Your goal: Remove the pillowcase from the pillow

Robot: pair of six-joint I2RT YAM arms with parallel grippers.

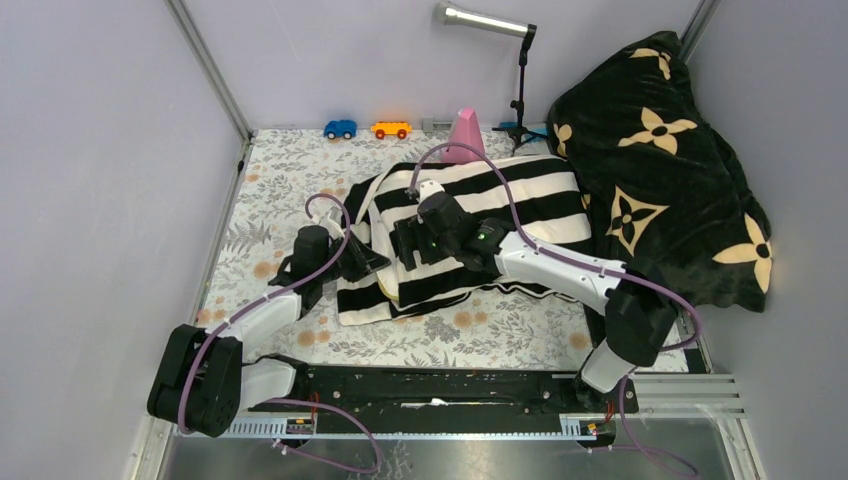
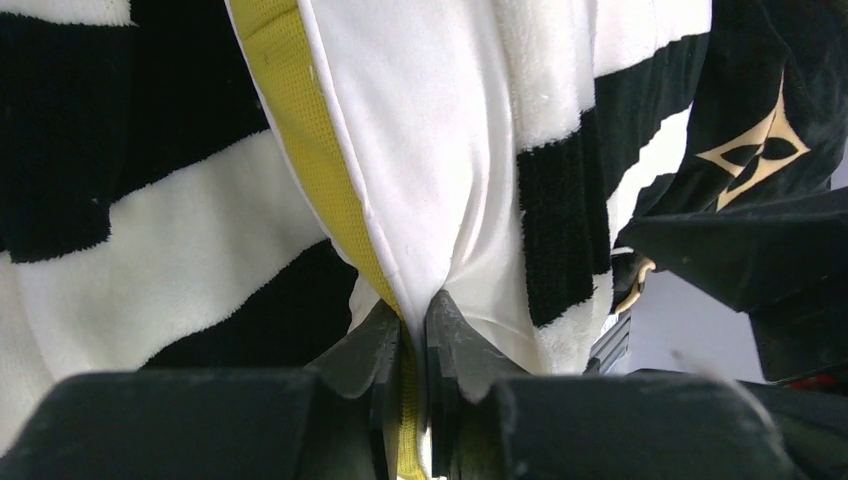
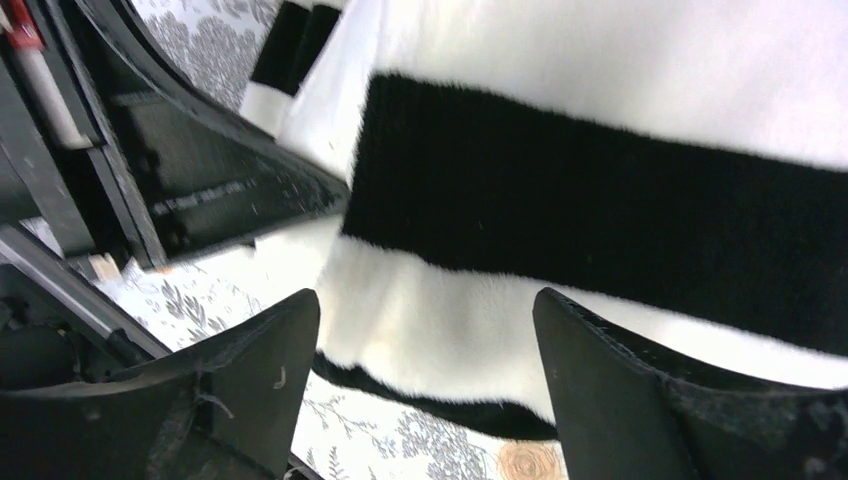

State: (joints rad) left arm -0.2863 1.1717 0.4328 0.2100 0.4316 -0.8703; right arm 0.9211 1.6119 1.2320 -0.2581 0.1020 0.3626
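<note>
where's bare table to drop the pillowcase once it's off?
Two bare patches of floral table: far left, between the left wall, the blue toy car and the pillowcase; and a near strip between the pillowcase and the base rail. Crowded: centre, under the pillowcase; right side, under the black blanket.

The pillow (image 2: pixel 430 150) lies mid-table inside the pillowcase (image 1: pixel 480 215), its left edge out of the case's left end. The left gripper (image 2: pixel 415 315) sits at that end, on the pillow's edge. The right gripper (image 3: pixel 425 300) is just right of it, over the case. A blanket (image 1: pixel 660 170) is heaped at the right, touching the case. Along the table's (image 1: pixel 500 330) far edge stand a toy car (image 1: pixel 340 129), a second car (image 1: pixel 391 130) to its right, then a cone (image 1: pixel 464 135) and a stand (image 1: pixel 520 100).
</note>
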